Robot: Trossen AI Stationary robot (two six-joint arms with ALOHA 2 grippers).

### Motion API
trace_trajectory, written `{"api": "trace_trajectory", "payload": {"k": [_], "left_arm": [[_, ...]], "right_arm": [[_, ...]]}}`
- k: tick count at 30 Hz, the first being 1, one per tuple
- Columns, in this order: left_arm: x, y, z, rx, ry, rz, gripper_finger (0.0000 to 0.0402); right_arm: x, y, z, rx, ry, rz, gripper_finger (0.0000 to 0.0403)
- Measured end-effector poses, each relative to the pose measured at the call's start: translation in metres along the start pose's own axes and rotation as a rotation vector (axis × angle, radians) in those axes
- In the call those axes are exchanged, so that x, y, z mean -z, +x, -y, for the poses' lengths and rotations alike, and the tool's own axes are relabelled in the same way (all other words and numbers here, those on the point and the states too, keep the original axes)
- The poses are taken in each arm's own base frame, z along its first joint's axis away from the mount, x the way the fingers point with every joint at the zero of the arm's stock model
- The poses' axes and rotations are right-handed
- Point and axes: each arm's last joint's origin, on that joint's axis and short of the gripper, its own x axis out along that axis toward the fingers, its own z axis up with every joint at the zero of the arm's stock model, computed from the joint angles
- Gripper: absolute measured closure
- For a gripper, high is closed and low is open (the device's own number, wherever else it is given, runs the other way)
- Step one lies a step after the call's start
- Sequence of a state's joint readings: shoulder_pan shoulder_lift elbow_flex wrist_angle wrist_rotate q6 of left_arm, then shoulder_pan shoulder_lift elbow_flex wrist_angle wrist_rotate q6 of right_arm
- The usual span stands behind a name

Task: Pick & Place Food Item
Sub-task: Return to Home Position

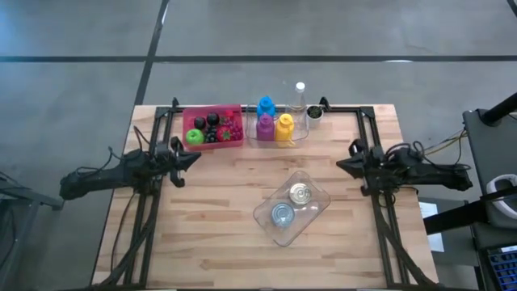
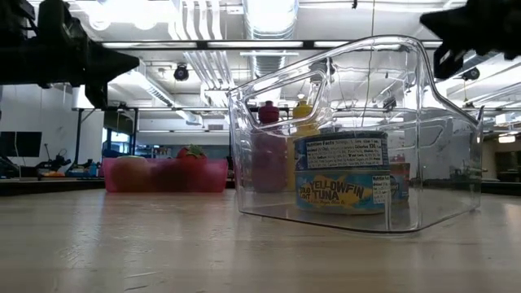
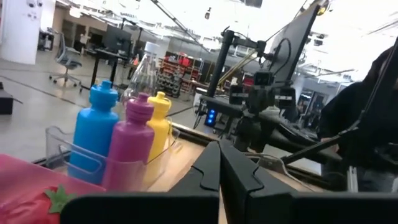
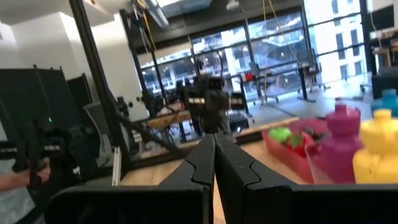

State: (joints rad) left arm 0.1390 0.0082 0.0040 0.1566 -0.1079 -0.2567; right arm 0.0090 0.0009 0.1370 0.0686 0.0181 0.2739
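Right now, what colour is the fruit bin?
Pink; the bin shows best in the high view.

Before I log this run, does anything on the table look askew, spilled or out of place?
Nothing spilled or damaged. Only the clear bin with three cans, mid-table, sits diagonal to the table edges; the pink bin stands square at the back. The left gripper and right gripper wait shut at the sides.
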Motion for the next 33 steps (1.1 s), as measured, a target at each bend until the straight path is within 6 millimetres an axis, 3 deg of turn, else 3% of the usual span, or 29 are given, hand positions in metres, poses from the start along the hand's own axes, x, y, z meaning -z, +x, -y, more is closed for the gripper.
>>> {"api": "trace_trajectory", "payload": {"k": [8, 19, 33], "left_arm": [[0.001, 0.000, 0.000, -0.001, 0.025, -0.005, 0.0399], [0.012, -0.001, -0.003, -0.025, 0.061, -0.123, 0.0389], [0.013, 0.000, -0.003, -0.027, 0.061, -0.132, 0.0391]], "right_arm": [[0.042, 0.003, 0.012, 0.047, 0.058, -0.110, 0.0394], [0.042, 0.004, 0.013, 0.079, 0.062, -0.108, 0.0394], [0.042, 0.004, 0.013, 0.080, 0.059, -0.107, 0.0394]]}}
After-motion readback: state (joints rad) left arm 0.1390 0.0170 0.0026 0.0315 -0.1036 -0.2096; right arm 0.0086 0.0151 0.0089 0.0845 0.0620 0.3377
